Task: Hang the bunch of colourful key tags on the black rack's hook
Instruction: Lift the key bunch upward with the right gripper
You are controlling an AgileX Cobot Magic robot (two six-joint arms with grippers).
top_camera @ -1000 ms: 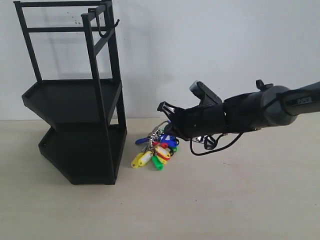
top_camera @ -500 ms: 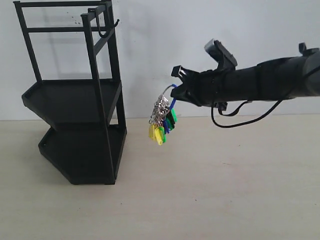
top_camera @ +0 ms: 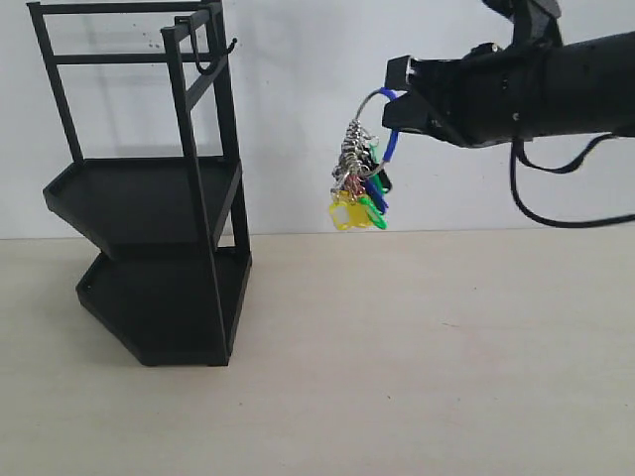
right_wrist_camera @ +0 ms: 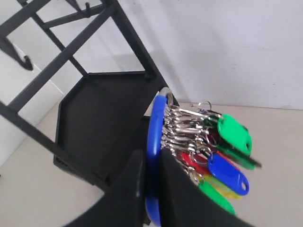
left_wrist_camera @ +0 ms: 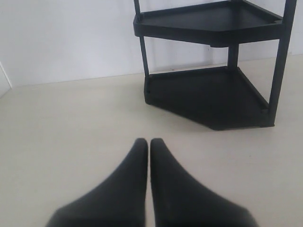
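Observation:
The colourful key tag bunch [top_camera: 357,188] hangs in the air from its blue-sleeved wire loop [right_wrist_camera: 155,142], with my right gripper [top_camera: 399,94] shut on that loop. In the right wrist view the green, blue, red and yellow tags [right_wrist_camera: 222,151] dangle beside the fingers. The black rack [top_camera: 149,188] stands at the left on the table. Its hook [top_camera: 218,61] with upturned tip sits on the upper frame, well left of the bunch and slightly higher. My left gripper [left_wrist_camera: 149,143] is shut on nothing, well above the table, facing the rack's lower tray [left_wrist_camera: 208,97].
A pale table [top_camera: 417,377] runs under everything and a white wall stands behind. The rack's two angular trays [top_camera: 139,198] and upright bars [top_camera: 189,149] lie between the left arm's side and the hanging bunch.
My right gripper has lifted the key tag bunch from the table up and to the right, to about the height of the rack's upper rails. The left gripper shows no change.

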